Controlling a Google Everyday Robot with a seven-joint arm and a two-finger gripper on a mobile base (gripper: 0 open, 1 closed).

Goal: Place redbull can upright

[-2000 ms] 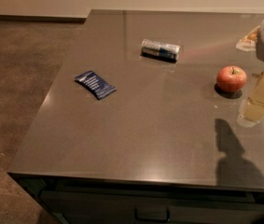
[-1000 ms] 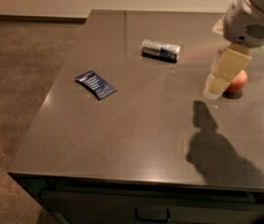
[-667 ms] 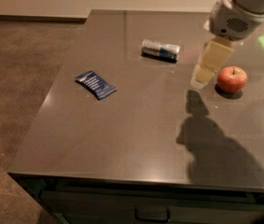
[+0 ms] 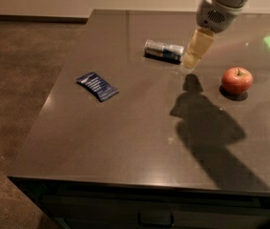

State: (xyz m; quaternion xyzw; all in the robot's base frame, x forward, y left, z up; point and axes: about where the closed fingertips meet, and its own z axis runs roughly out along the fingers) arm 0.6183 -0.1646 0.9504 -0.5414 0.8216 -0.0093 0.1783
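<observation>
The redbull can (image 4: 163, 50) lies on its side on the dark table (image 4: 125, 137), toward the far middle, silver and blue with its long axis running left to right. My gripper (image 4: 192, 61) hangs from the arm at the upper right, its pale fingers pointing down and left, just to the right of the can's right end and a little above the table. It holds nothing that I can see.
A red apple (image 4: 237, 80) stands to the right of the gripper. A flat dark-blue snack wrapper (image 4: 97, 86) lies at the left of the table. The table's left and front edges drop to a brown floor; a drawer handle (image 4: 154, 219) shows below the front edge.
The arm has swung from the right side, past the apple, leftward and farther back toward the can. Can, apple and wrapper have not moved.
</observation>
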